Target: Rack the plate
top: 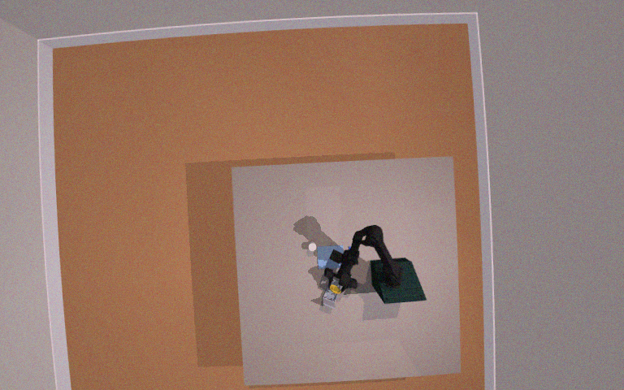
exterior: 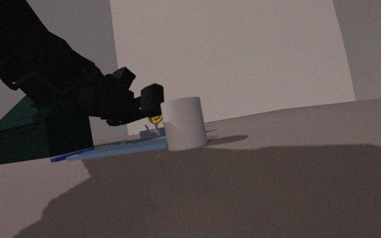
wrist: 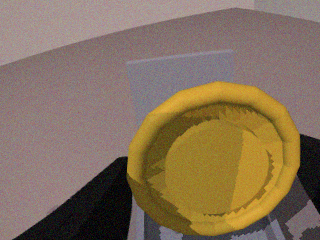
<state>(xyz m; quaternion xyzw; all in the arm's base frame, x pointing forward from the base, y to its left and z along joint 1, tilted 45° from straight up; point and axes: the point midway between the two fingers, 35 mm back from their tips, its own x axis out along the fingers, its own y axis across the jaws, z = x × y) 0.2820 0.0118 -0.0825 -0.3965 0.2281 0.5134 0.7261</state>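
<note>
The yellow round plate [top: 335,288] [exterior: 155,119] [wrist: 215,165] is held between the two black fingers of my gripper [wrist: 211,156], which is shut on it. In the wrist view its face is turned toward the camera. The plate is tilted and over the near part of the grey dish rack [top: 329,301] [exterior: 144,134] [wrist: 177,87]. In the exterior view a grey post of the rack shows just below the plate. The plate hides most of the slots and rails in the wrist view, so I cannot tell whether its lower edge is between rails or touches them.
A light blue flat sheet [top: 329,253] [exterior: 117,148] lies beside the rack, under part of the arm. A dark blue strip [exterior: 60,159] lies at its edge. A white cylinder [top: 312,246] [exterior: 183,123] stands at the sheet's far corner. The arm stands on a dark green block [top: 405,289] [exterior: 68,134].
</note>
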